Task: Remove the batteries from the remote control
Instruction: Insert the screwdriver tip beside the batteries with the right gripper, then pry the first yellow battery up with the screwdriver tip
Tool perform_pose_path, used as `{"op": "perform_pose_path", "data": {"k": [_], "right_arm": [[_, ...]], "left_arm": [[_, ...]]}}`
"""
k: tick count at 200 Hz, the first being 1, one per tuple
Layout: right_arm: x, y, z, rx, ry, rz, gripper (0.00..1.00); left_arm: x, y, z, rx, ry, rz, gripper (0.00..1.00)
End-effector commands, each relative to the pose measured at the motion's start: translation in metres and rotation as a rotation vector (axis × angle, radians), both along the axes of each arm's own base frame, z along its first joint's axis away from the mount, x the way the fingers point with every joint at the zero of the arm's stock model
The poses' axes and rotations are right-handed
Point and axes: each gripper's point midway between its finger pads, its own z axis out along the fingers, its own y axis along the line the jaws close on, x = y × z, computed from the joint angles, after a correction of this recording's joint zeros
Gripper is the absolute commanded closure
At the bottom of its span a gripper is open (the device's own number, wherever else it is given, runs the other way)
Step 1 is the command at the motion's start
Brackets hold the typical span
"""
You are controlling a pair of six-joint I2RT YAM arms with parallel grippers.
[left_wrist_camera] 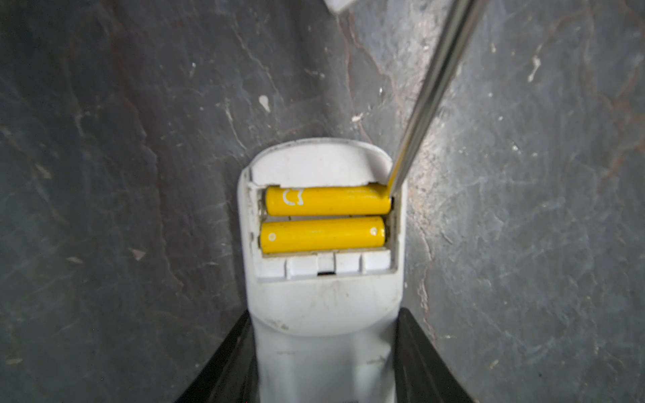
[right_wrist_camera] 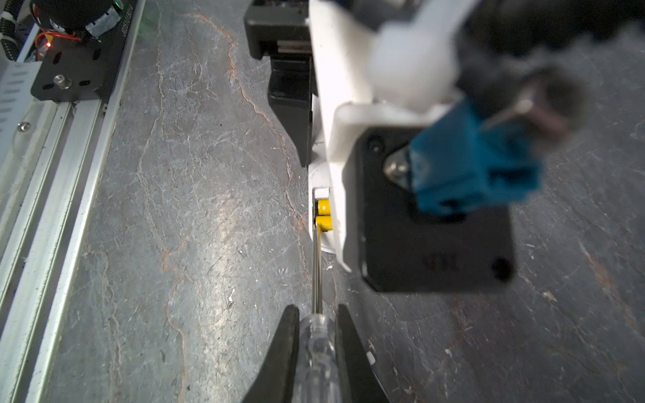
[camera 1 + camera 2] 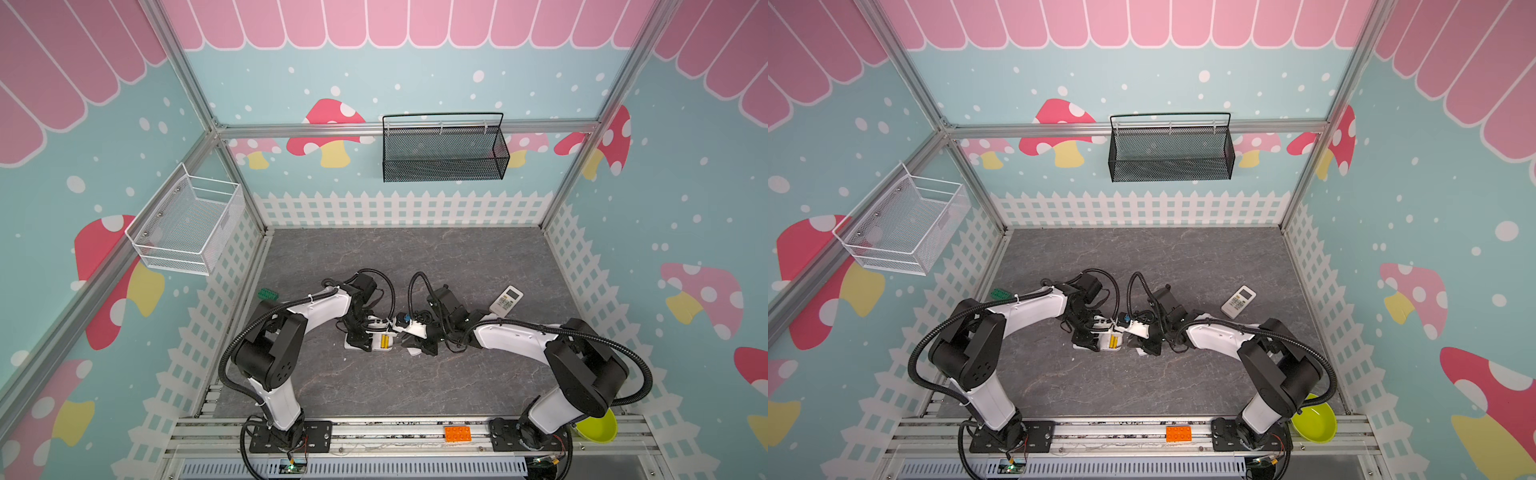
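**Screwdriver tip set against first cell; both yellow batteries sit in their bay**

Your right claw [image 2: 316, 314] is pressed tight on the clear handle of the screwdriver [image 2: 318, 349]. Its steel shaft runs out until the tip meets one end of the first yellow battery [image 1: 328, 200], the one nearest the rounded end of the remote control [image 1: 321, 162]. The second yellow battery [image 1: 323, 234] lies just beside it in the uncovered bay.

Your left claw [image 1: 324, 312] pinches the remote's narrow body from both sides, pinning it back-up near the middle of the desk [image 3: 415, 257].

The likely trouble is a slip. The tip bears on a smooth rounded end, so a hard pry could skid it off into the bay wall. A freed cell may also jump out and roll across the desk. Sideways leverage could twist the remote in the left claw's hold.

The desk is grey, veined like stone and scuffed. A second remote [image 3: 506, 300] lies face-up toward its right edge, and a green brick [image 3: 266, 294] sits at its left edge. On the front rail are an orange brick [image 3: 457, 433] and a lime bowl [image 3: 596, 428]. A black mesh basket [image 3: 442, 149] and a white wire basket [image 3: 187, 224] hang on mushroom-print walls.
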Motion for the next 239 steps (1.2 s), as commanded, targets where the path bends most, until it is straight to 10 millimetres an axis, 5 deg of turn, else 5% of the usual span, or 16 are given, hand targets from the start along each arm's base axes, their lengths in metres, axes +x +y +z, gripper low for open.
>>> {"op": "perform_pose_path", "data": {"k": [1, 144, 239], "right_arm": [[-0.009, 0.0, -0.009, -0.053, -0.007, 0.062, 1.0], [-0.026, 0.01, -0.02, -0.187, -0.037, 0.203, 1.0], [-0.013, 0.016, -0.025, -0.164, -0.258, 0.054, 1.0]], "left_arm": [[-0.021, 0.002, -0.006, 0.001, 0.073, -0.013, 0.58], [-0.022, 0.002, -0.006, 0.001, 0.067, -0.005, 0.57], [-0.022, 0.001, -0.006, -0.004, 0.064, 0.008, 0.57]]}}
